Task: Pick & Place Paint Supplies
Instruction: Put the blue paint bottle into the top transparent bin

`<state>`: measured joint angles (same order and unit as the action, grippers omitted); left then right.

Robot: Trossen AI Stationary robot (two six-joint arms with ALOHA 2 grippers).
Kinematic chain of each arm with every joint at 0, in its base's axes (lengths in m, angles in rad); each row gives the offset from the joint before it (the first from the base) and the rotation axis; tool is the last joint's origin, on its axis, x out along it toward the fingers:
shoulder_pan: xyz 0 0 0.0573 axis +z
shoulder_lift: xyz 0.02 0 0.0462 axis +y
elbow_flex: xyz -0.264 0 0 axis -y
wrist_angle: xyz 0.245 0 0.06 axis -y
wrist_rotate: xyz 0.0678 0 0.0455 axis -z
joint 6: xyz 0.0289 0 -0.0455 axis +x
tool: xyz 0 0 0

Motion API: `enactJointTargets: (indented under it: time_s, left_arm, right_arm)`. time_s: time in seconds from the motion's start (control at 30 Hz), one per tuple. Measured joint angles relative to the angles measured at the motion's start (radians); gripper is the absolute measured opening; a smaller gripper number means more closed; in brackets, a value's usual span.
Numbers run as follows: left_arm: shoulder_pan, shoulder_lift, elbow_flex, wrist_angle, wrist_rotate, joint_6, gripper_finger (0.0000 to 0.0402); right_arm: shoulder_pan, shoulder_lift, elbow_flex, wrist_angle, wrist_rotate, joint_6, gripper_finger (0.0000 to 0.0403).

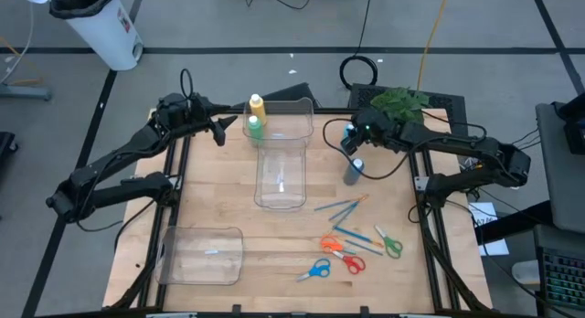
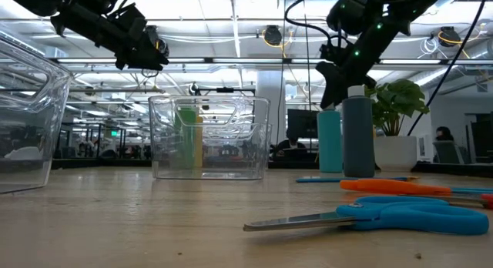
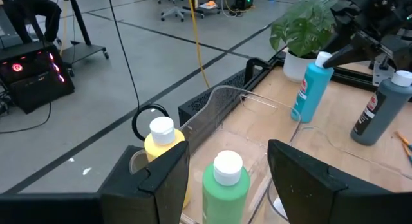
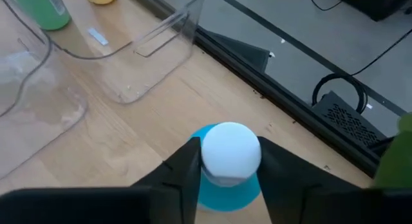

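I have the right gripper (image 4: 226,166) over the white cap of the light-blue paint bottle (image 4: 225,179), upper right of centre in the high view, fingers narrowed to the cap's sides; whether they grip it I cannot tell. The grey-blue bottle (image 1: 353,170) stands just beside on the wooden bench (image 1: 219,199), so a skewed lift could topple it. The left gripper (image 3: 225,163) waits, fingers apart and empty, just left of the clear plastic bin (image 1: 294,110) holding the yellow bottle (image 3: 164,153) and the green bottle (image 3: 225,185).
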<state>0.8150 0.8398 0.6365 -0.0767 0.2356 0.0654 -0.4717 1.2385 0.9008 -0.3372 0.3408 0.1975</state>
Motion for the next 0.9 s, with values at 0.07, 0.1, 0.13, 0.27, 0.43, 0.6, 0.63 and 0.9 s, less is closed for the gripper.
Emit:
enactJointTargets:
  time_s: [0.07, 0.1, 0.13, 0.27, 0.43, 0.6, 0.63, 0.9]
  left_arm:
    - [0.000, 0.000, 0.000, 0.000, 0.000, 0.000, 0.0214]
    - [0.000, 0.000, 0.000, 0.000, 0.000, 0.000, 0.0214]
    - [0.000, 0.000, 0.000, 0.000, 0.000, 0.000, 0.0214]
    - [0.000, 0.000, 0.000, 0.000, 0.000, 0.000, 0.0214]
    - [0.000, 0.000, 0.000, 0.000, 0.000, 0.000, 0.0214]
    - [0.000, 0.000, 0.000, 0.000, 0.000, 0.000, 0.0214]
    - [0.000, 0.000, 0.000, 0.000, 0.000, 0.000, 0.0214]
    - [0.000, 0.000, 0.000, 0.001, 0.000, -0.015, 0.0214]
  right_arm:
    - [0.001, 0.000, 0.000, 0.005, 0.000, -0.005, 0.0107]
    - [0.000, 0.000, 0.000, 0.010, -0.001, -0.007, 0.0107]
    - [0.000, 0.000, 0.000, 0.017, -0.001, -0.009, 0.0107]
    - [0.000, -0.001, 0.002, 0.071, -0.002, -0.012, 0.0107]
    - [0.002, -0.005, 0.099, 0.064, -0.006, -0.039, 0.0107]
    - [0.008, 0.003, 0.241, 0.056, -0.044, -0.096, 0.0107]
    - [0.008, 0.009, 0.267, 0.058, -0.062, -0.105, 0.0107]
    - [0.008, 0.165, 0.453, 0.053, -0.155, -0.205, 0.0107]
